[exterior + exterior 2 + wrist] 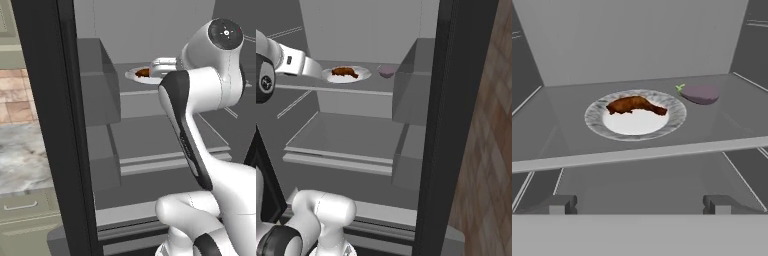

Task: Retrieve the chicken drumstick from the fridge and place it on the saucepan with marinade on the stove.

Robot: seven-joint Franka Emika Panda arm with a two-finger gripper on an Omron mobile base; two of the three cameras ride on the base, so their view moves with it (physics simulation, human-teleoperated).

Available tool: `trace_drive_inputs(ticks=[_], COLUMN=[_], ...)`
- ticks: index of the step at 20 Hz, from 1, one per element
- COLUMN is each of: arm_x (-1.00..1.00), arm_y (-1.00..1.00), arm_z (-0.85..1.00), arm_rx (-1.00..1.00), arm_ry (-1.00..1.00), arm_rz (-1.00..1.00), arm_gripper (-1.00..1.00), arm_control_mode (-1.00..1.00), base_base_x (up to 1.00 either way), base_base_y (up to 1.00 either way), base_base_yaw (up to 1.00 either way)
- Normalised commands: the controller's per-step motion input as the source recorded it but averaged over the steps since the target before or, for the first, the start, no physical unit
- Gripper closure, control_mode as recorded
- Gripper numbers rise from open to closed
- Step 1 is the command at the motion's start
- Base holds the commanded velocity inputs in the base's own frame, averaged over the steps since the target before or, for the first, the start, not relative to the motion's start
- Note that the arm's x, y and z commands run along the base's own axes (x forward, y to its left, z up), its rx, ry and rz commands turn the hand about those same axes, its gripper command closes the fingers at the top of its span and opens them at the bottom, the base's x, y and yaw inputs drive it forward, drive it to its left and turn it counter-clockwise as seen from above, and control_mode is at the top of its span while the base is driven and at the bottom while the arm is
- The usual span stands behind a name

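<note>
The fridge stands open, showing its grey shelves. On the upper shelf lies the chicken drumstick, reddish-brown, on a white plate. My gripper is open and hangs just in front of that shelf's edge, short of the plate, with nothing between its fingertips. From the left base view the drumstick lies just beside my hand. From the right, my hand reaches in from the left toward the drumstick. The saucepan and the stove are out of view.
A dark purple rounded item lies on the same shelf to the right of the plate. Grey door bins stick out at the right. A lower shelf sits beneath. The black door edge borders the opening.
</note>
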Motion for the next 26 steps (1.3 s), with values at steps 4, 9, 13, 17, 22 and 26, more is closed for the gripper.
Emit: trace_drive_inputs(ticks=[4, 9, 13, 17, 22, 26], arm_x=[0.31, 0.23, 0.31, 0.27, 0.20, 0.28], arm_y=[0.06, 0.17, 0.19, 0.03, -0.12, -0.01], arm_z=[0.00, 0.01, 0.04, 0.00, -0.11, -0.07], arm_rx=[0.00, 0.00, 0.00, 0.03, 0.07, 0.04], arm_ry=[0.00, 0.00, 0.00, 0.00, 0.00, 0.02], arm_rz=[0.00, 0.00, -0.02, -0.13, -0.13, -0.09], arm_gripper=[-1.00, -1.00, -1.00, -1.00, -1.00, -1.00], arm_control_mode=[-1.00, -1.00, -1.00, -1.00, -1.00, -1.00], base_base_x=[0.00, 0.00, 0.00, 0.00, 0.00, 0.00], base_base_y=[0.00, 0.00, 0.00, 0.00, 0.00, 0.00], base_base_yaw=[0.00, 0.00, 0.00, 0.00, 0.00, 0.00])
